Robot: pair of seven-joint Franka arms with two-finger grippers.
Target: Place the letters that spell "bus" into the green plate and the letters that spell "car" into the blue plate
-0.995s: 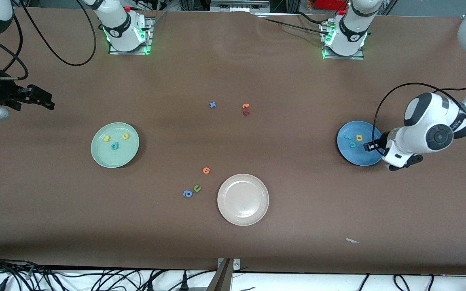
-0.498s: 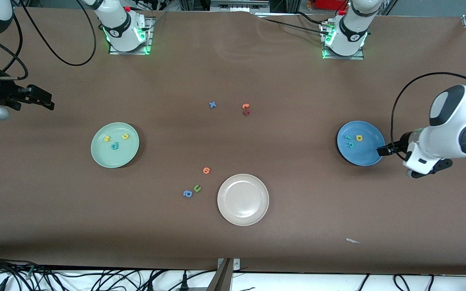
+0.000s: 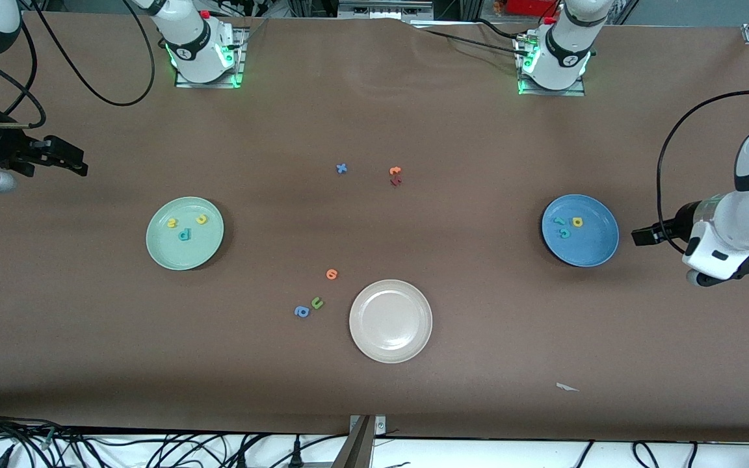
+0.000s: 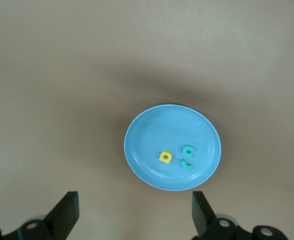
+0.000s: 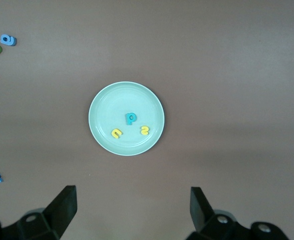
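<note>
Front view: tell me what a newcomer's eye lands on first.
Three plates stand out on the brown table: the green plate toward the right arm's end holding a teal and two yellow letters, the blue plate toward the left arm's end holding three more, and an empty cream plate nearest the camera. Stray letters lie between them. The left gripper hangs beside the blue plate, fingers open; the right gripper waits open at the table's edge.

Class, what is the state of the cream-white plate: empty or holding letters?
Empty. The cream-white plate shows only bare surface, with no letters on it.
</note>
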